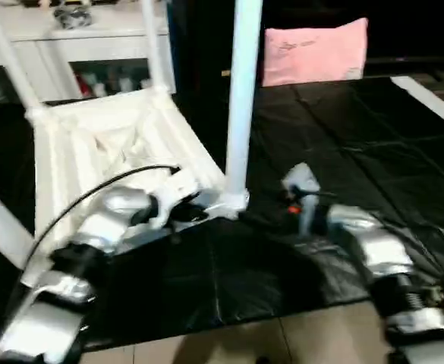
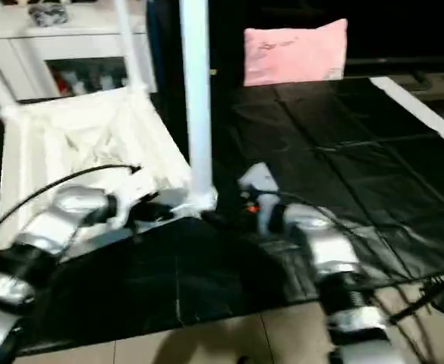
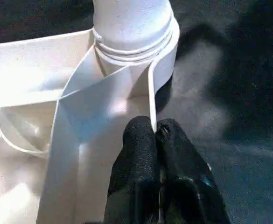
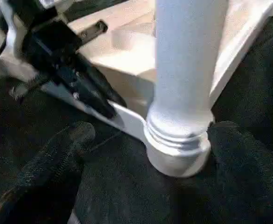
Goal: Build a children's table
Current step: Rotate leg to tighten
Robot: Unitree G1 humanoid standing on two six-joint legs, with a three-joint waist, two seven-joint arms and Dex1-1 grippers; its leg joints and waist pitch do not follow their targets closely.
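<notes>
- Left gripper [image 3: 155,133]: fingers pinched tight on the thin rim of the tabletop [image 1: 92,144], right by the near corner socket [image 4: 178,154].
- Right gripper [image 4: 150,140]: fingers spread wide, one each side of the leg [image 1: 240,98], not gripping.
- Tabletop lies underside-up on black sheeting [image 1: 343,136]; that leg stands upright in the socket.

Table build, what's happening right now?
Left gripper shut on tabletop rim. Right gripper open around near leg, seated in its corner socket. Nothing blocking.
</notes>
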